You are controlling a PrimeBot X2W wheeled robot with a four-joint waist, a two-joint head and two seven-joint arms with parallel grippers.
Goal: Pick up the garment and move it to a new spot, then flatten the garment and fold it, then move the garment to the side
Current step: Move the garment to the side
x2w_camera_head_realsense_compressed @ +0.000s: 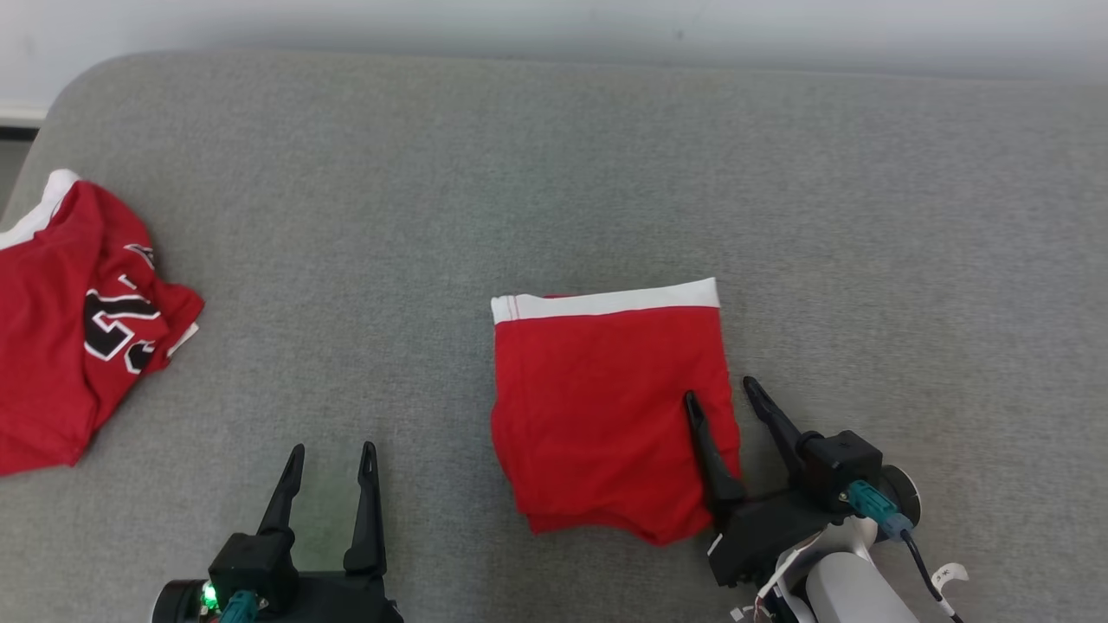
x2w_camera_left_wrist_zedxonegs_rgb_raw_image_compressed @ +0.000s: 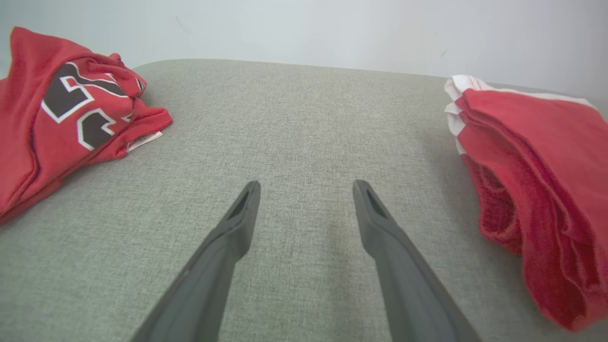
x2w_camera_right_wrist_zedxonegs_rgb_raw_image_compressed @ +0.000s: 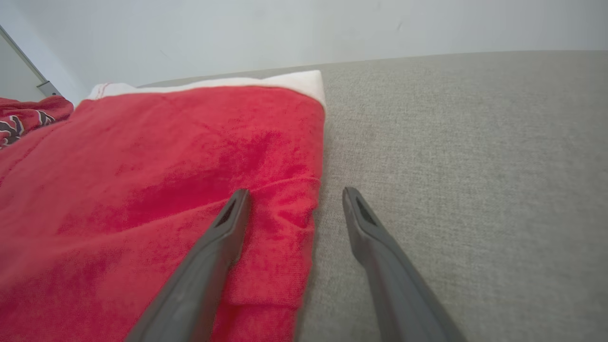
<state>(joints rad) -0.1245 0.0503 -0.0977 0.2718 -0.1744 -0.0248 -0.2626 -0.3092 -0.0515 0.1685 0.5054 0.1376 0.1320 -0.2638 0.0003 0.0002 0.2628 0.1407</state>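
Two sets of jaws stand apart: the right gripper [x2w_camera_head_realsense_compressed: 719,388] straddles the right edge of the folded red garment [x2w_camera_head_realsense_compressed: 597,389] on the grey counter [x2w_camera_head_realsense_compressed: 519,173], one finger over cloth, one beside it. The left gripper [x2w_camera_head_realsense_compressed: 333,447] sits well clear, leftward.

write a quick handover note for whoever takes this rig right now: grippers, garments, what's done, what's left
Left gripper: open, empty, over bare grey padded surface, left of the work.
Right gripper: open, holding nothing, straddling the right edge of the folded red garment; one finger over the cloth, the other over the surface. Contact cannot be told.
Garment: mid-surface, a neat layered rectangle, white band at the far edge.
A rumpled red jersey with numbers lies at the far left.
Done: the fold looks finished.
Left: likely grip that edge and move the garment to the side.
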